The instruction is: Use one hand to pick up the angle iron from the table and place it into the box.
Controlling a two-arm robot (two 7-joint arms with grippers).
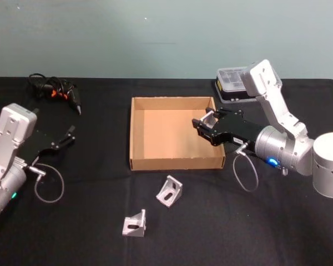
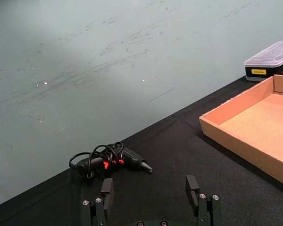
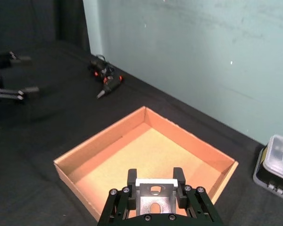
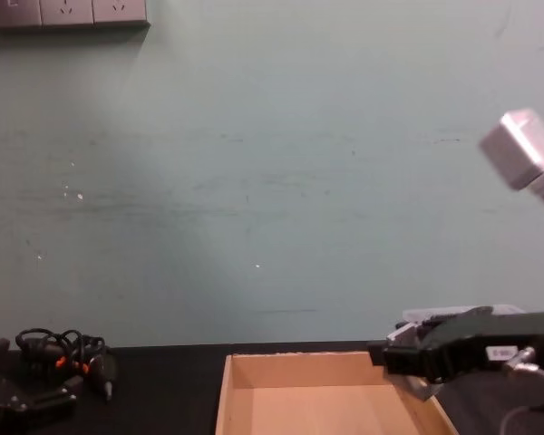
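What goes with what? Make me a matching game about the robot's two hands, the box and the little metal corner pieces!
Things:
1. right gripper
2. left gripper
3. box
4. loose angle irons

Matches:
A. open, holding nothing
B. lying on the black table, in front of the box
C. shut on an angle iron, at the box's right edge
D. tan cardboard

Pairs: 1-C, 2-A, 3-D, 4-B

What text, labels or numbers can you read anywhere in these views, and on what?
No text is legible.
On the plastic case, a yellow sticker: print too small to read.
On the right pincer, a white label: blurred, unreadable.
On the box: no markings seen.
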